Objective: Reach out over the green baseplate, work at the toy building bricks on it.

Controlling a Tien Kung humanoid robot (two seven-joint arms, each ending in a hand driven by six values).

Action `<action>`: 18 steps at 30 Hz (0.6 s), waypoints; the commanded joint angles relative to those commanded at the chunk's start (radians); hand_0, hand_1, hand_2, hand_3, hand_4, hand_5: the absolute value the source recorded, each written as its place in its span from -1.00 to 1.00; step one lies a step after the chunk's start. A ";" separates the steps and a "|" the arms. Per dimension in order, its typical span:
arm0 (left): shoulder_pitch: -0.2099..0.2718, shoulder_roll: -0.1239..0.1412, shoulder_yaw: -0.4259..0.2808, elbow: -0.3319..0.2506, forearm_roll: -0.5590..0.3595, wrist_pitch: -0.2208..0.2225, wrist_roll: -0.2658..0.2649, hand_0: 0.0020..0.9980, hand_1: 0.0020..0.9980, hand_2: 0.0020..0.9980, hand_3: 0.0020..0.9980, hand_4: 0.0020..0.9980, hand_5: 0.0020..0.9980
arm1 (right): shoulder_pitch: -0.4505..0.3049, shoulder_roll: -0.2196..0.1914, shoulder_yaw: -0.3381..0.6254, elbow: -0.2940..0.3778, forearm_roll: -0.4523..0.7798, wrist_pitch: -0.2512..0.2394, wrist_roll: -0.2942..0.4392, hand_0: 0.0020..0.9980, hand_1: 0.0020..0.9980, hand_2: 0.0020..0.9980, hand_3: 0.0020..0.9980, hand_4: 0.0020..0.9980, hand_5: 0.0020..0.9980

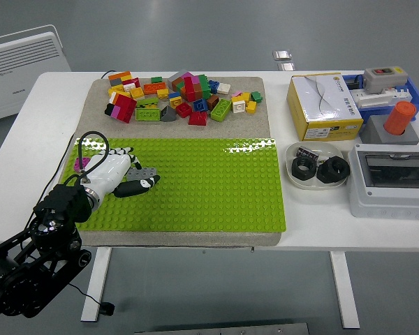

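Observation:
My left hand (126,173) lies low over the left part of the green baseplate (209,185), its white and black fingers relaxed and spread. A small grey brick (145,172) sits on the plate just beyond the fingertips, between the thumb and the other fingers; nothing is gripped. A pink brick (82,162) is stuck on the plate by the hand's left side. The loose pile of coloured bricks (174,98) lies on the grey mat behind the plate. My right arm does not show.
A yellow box (324,105), a white bowl with black parts (316,167), a grey switch box (391,174) and a blue tray (387,87) stand to the right. A white heater (21,59) stands beyond the table's left end.

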 joint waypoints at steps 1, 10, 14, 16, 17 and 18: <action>0.001 0.000 -0.001 0.002 -0.001 0.000 0.000 1.00 1.00 1.00 0.41 0.61 1.00 | 0.000 0.000 0.000 0.000 0.001 0.000 0.000 0.45 0.42 0.42 0.37 0.55 0.69; 0.005 0.004 -0.007 0.009 0.000 0.004 -0.001 1.00 1.00 1.00 0.41 0.61 1.00 | 0.000 -0.001 0.000 -0.001 0.004 -0.001 0.001 0.45 0.42 0.42 0.36 0.55 0.69; 0.007 -0.001 -0.006 0.008 0.001 0.019 -0.005 1.00 1.00 1.00 0.41 0.60 1.00 | 0.000 0.000 0.000 -0.001 0.003 -0.001 0.001 0.45 0.42 0.42 0.37 0.55 0.69; 0.008 -0.002 -0.007 0.004 0.002 0.027 -0.007 1.00 1.00 1.00 0.41 0.60 1.00 | 0.000 0.000 0.000 -0.002 0.002 -0.001 0.001 0.45 0.42 0.42 0.37 0.55 0.69; 0.009 -0.003 -0.007 0.001 0.003 0.030 -0.008 1.00 1.00 1.00 0.40 0.61 1.00 | 0.000 0.000 0.000 -0.002 0.002 -0.001 0.001 0.45 0.42 0.42 0.37 0.55 0.69; 0.010 -0.003 -0.009 -0.005 0.005 0.034 -0.008 1.00 1.00 1.00 0.40 0.61 1.00 | -0.001 -0.001 0.000 -0.002 0.002 -0.001 0.001 0.45 0.42 0.42 0.37 0.55 0.69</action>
